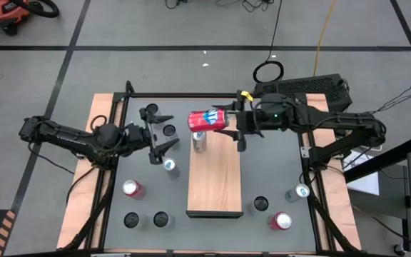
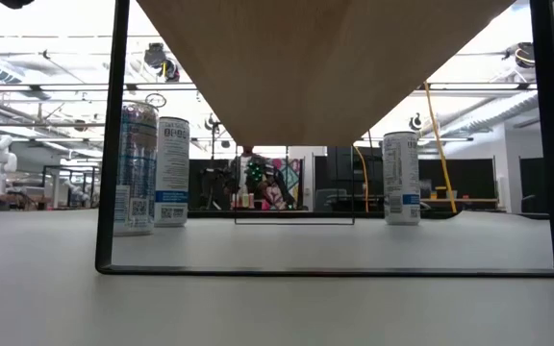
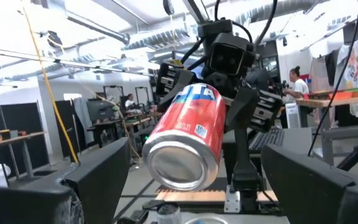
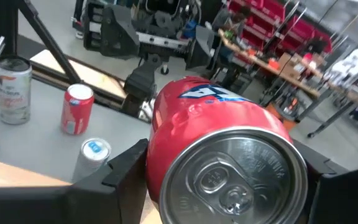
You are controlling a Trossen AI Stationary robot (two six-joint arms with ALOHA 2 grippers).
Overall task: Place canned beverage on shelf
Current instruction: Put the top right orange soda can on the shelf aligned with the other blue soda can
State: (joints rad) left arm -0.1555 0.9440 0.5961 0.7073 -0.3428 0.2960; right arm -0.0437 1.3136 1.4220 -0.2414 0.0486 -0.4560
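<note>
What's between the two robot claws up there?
In the high view, a red can lies sideways between them, held by the right gripper over the shelf; the left gripper stands open nearby.

High view: above, looking straight down on the table.
Low view: table height, under the shelf.
Wrist views: both very near the red can.

You're looking at two matte-black jointed arms, cables running along them, a small green light glowing on the right arm's wrist and blocky black finger pads showing.
</note>
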